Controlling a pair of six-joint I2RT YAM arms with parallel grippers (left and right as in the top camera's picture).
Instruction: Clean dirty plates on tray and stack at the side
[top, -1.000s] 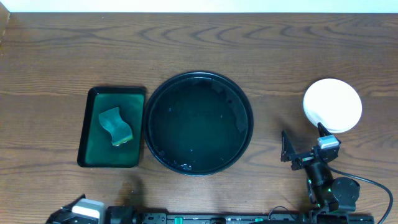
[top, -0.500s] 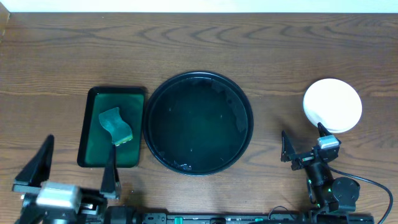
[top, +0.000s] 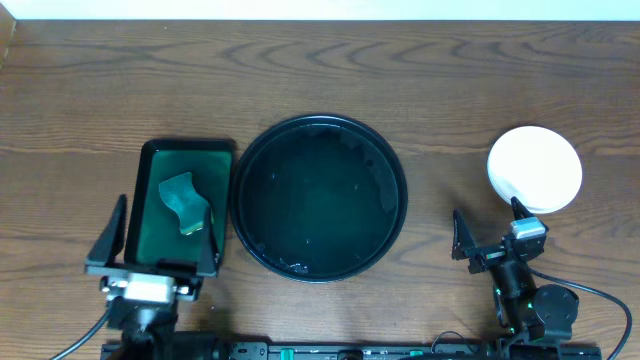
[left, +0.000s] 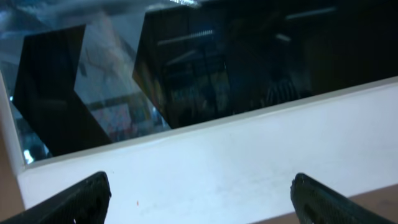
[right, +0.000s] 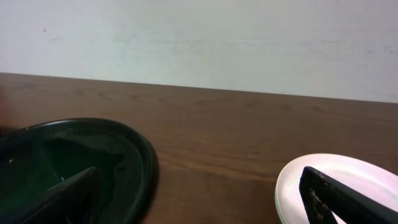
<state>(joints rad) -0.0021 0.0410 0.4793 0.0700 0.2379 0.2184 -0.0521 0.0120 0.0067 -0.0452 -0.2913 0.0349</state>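
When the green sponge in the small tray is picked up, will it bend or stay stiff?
The sponge looks soft and wavy-edged, so it will probably squash under a grip, not stay stiff. It lies flat, so it is unlikely to roll. The green tray looks glossy, so a push may slide it.

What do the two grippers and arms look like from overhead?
Mostly black. The left gripper has two flat triangular fingers on a black crossbar, a silver-white body behind it and a thin cable at the wrist. The right gripper has the same pointed black fingers, a small silver-white block, a round black joint housing with a small green light, and a black cable.
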